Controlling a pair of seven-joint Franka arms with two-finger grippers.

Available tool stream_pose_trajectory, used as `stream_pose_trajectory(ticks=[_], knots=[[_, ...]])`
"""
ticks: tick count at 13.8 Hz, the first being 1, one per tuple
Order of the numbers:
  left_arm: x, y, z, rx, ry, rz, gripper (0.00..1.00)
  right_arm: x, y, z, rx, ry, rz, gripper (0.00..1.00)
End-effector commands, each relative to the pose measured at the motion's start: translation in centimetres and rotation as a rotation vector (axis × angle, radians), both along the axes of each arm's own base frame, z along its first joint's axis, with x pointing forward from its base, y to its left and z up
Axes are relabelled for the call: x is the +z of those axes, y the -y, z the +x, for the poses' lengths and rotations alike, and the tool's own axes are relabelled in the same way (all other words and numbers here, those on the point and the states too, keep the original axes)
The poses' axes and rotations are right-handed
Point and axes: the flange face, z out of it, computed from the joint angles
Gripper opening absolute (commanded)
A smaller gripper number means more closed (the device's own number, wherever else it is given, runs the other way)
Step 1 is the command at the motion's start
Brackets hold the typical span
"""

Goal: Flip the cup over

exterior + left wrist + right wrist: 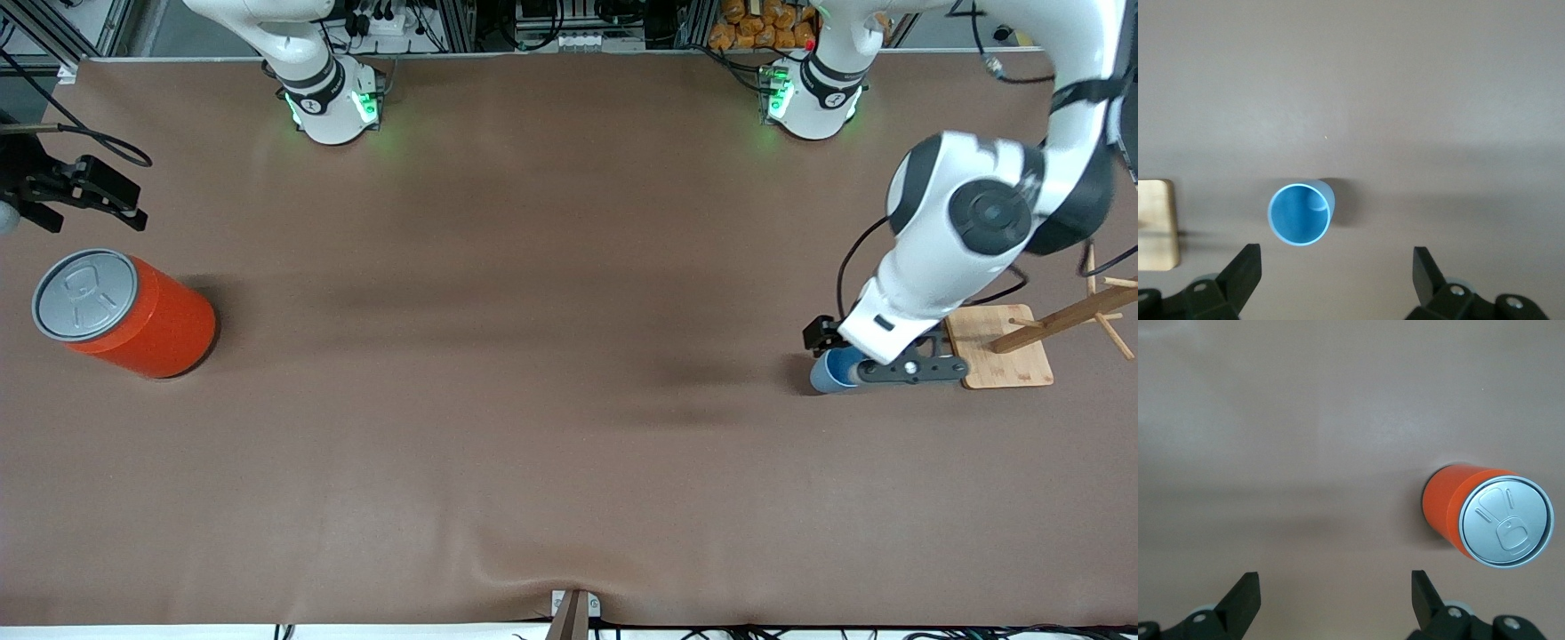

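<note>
The cup is a small light-blue tumbler standing upright on the brown table, its open mouth up and its darker blue inside showing. In the front view the cup sits at the left arm's end of the table, beside a wooden stand. My left gripper hangs over it, open, with the cup just outside the gap between the fingers and touching neither. From the front the left gripper is partly hidden by its own arm. My right gripper is open and empty, waiting over the right arm's end of the table.
A large orange can with a grey lid stands at the right arm's end, near the right gripper; the orange can also shows in the right wrist view. The wooden stand's base, with slanted pegs, lies beside the cup.
</note>
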Motion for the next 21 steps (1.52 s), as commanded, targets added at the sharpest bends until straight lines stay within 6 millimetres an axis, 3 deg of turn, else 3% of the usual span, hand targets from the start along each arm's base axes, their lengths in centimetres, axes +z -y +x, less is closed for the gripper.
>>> stream_pose_trajectory(ticks=[1,6,9,11,14,18,21], knots=[[5.9,0.4,-0.7,-0.003,0.029,0.016,1.00,0.5,-0.3,-0.9,0.017,0.007,0.019,1.00],[14.3,-0.4,-4.6,0.016,0.092,-0.003,1.00,0.5,-0.6,-0.9,0.021,0.004,0.019,1.00],[16.4,-0.4,-6.0,0.032,0.080,-0.043,1.00,0.4,-0.5,-0.9,0.020,-0.001,0.019,1.00],[17.4,-2.1,-6.4,0.039,0.090,-0.052,1.00,0.5,-0.5,-1.0,0.018,-0.001,0.019,1.00],[18.1,-4.3,-8.5,0.034,0.021,-0.045,1.00,0.5,-0.4,-1.0,0.017,-0.004,0.019,1.00],[16.8,-6.0,-10.1,-0.006,-0.033,-0.056,1.00,0.4,-0.5,-1.1,0.019,-0.005,0.020,1.00],[17.0,-7.4,-10.7,-0.042,-0.046,-0.053,1.00,0.4,-0.4,-1.1,0.019,-0.007,0.020,1.00]])
